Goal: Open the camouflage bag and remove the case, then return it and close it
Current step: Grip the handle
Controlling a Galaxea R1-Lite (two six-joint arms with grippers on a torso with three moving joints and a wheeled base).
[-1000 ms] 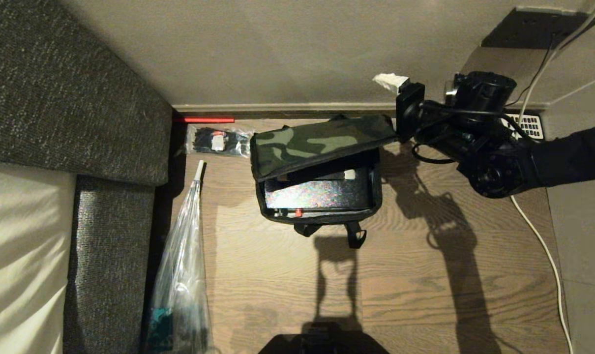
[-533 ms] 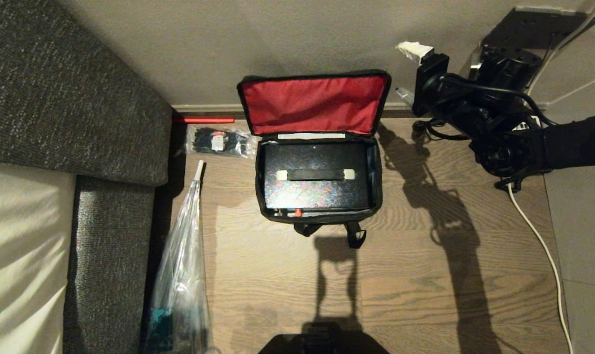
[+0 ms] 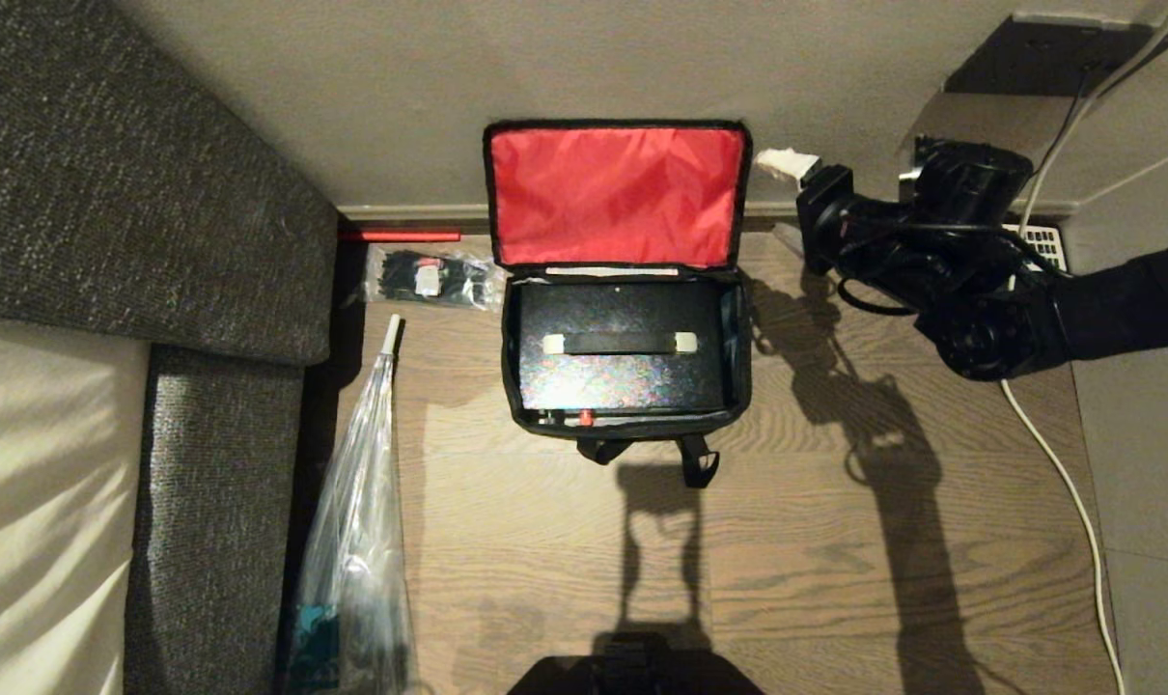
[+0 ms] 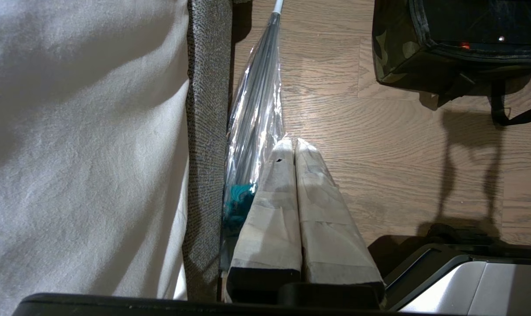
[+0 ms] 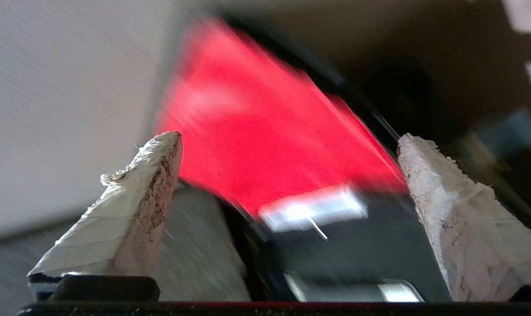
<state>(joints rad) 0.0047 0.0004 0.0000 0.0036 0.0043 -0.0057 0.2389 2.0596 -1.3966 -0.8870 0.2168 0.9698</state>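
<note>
Hovering right claw [image 3: 780, 198] spread wide, empty, beside raised lid of camouflage bag [image 3: 615, 196].

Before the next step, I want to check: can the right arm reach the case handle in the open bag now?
Probably yes. The camouflage bag lid stands back, the case handle lies uncovered, and the right gripper, jaws open, hangs beside it.

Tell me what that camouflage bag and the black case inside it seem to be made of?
The camouflage bag looks like soft woven fabric: its red lid lining creases and has a slight nylon-like sheen. The case seems rigid, probably hard plastic, with a flat top that glints in speckles.
</note>
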